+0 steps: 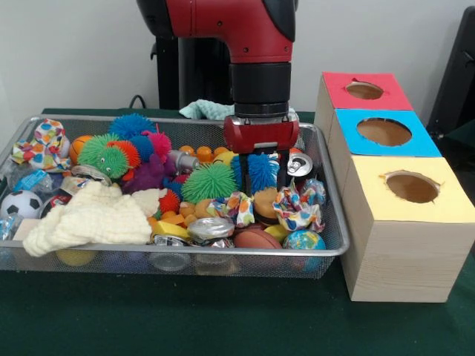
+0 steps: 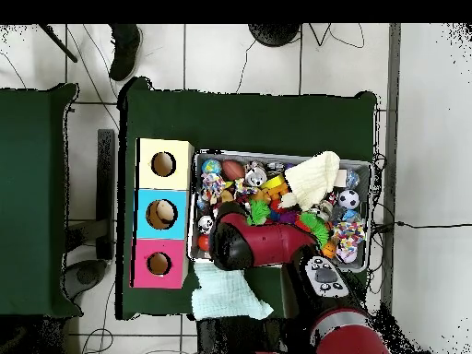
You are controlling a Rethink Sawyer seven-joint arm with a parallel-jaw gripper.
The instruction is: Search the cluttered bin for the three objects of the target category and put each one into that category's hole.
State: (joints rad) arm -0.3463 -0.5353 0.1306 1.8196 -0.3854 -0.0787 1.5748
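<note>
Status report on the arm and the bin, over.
Gripper down in the bin, fingers among the toys; open or shut unclear. Nothing visibly held. Blue spiky ball and green spiky ball crowd it.

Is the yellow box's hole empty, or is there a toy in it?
Cannot tell. The yellow box shows only brown inside its hole in both views, with no toy visible, but its bottom is hidden.

A plain pale wall [image 1: 74, 52] stands behind the dark green table [image 1: 185, 319]. Overhead, the floor [image 2: 240, 55] is white tile with dark grout and thin black cables. A 2nd green table [image 2: 32, 203] sits apart at the left.
</note>
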